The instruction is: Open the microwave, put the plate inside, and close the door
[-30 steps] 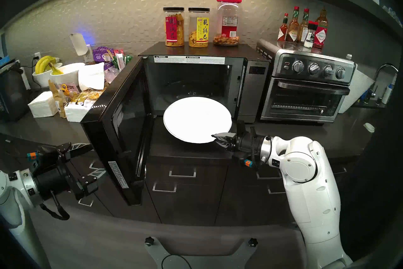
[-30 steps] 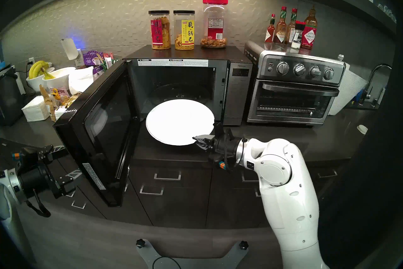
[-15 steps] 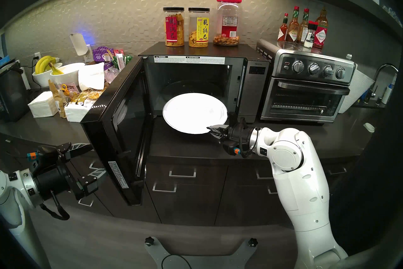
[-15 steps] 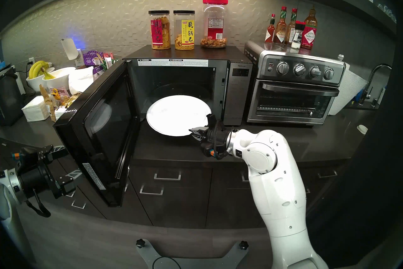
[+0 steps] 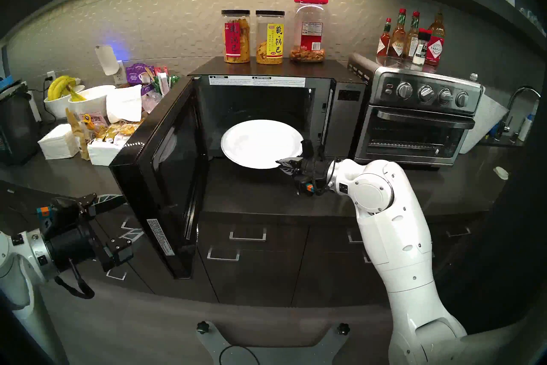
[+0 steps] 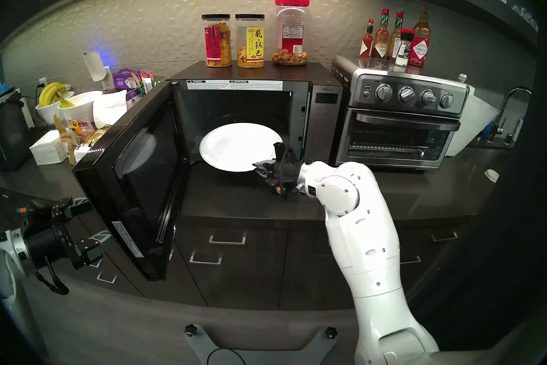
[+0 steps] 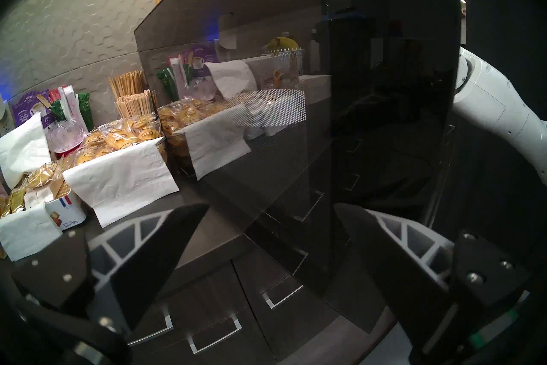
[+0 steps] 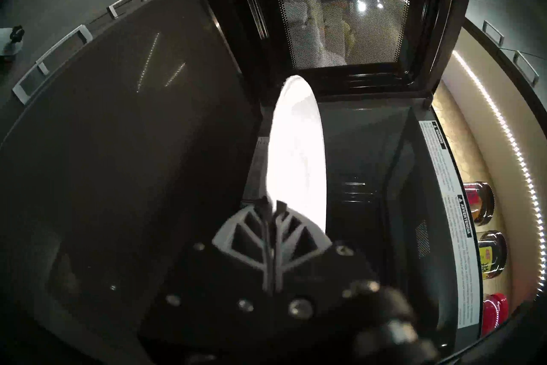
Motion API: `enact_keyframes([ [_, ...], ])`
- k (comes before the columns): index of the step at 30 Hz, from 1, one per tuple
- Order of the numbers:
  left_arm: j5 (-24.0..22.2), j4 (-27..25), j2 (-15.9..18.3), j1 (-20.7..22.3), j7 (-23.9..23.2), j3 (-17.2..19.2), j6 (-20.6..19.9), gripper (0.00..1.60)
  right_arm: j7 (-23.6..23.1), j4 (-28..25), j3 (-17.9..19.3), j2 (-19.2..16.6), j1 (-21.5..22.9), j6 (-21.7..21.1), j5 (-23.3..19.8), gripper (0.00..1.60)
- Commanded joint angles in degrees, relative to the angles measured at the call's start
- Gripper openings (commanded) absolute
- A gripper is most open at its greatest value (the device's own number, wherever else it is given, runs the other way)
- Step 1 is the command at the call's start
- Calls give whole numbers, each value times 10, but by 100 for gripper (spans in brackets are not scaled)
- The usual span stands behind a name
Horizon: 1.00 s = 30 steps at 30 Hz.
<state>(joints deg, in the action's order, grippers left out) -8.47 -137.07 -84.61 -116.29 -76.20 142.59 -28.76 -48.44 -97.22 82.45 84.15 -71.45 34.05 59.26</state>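
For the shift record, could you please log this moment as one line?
door: open | right hand: shut on plate rim, at microwave opening | left hand: open, idle

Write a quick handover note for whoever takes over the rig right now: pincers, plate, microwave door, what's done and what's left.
Right pincer: shut on the plate, gripping its near right rim.
Left pincer: open, empty, by the outer face of the door.
Plate: held about level, partly through the microwave opening, not yet set down.
Done: door swung fully open.
Left: carry the plate in, set it down, release, pull back, close the door.
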Motion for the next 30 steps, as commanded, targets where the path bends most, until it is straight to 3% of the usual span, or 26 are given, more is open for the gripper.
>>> enact_keyframes([
  [1,-2,-5,1,-1,-4,0,0,160,-6,10,-4,21,60,-14,-6,0],
  [11,-2,-5,1,-1,-4,0,0,160,-31,75,-14,38,116,-42,7,0],
  [30,-2,-5,1,-1,-3,0,0,160,-31,186,-28,66,204,-66,45,0],
])
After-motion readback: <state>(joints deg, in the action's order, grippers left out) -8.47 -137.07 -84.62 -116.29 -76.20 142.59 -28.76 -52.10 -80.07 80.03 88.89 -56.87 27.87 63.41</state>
